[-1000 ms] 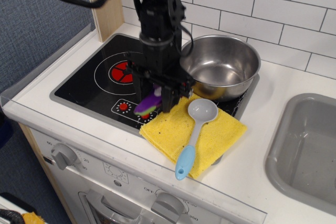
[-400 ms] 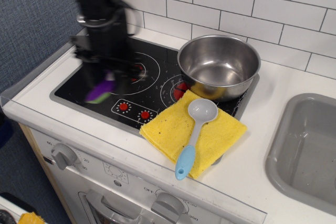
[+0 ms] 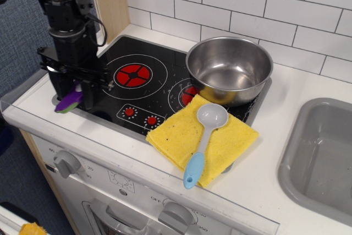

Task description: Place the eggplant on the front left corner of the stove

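The eggplant [image 3: 68,102] is small, purple, with a green end, and sits between my gripper's fingers. My gripper [image 3: 75,93] is shut on it and hangs over the front left corner of the stove [image 3: 157,92], at the stove's left rim. I cannot tell whether the eggplant touches the surface. The stove is black glass with a red burner [image 3: 132,75] in white rings and small red dial marks at the front. The black arm rises behind the gripper and hides the far left of the stove.
A steel pot [image 3: 231,67] stands on the stove's back right. A yellow cloth [image 3: 202,140] overlaps the stove's front right corner, with a blue-handled grey spoon [image 3: 203,141] on it. A grey sink [image 3: 322,158] is at the right. A wooden post [image 3: 109,5] stands behind the arm.
My gripper has carried the eggplant from the stove's front middle, beside the cloth, leftward to the front left corner.
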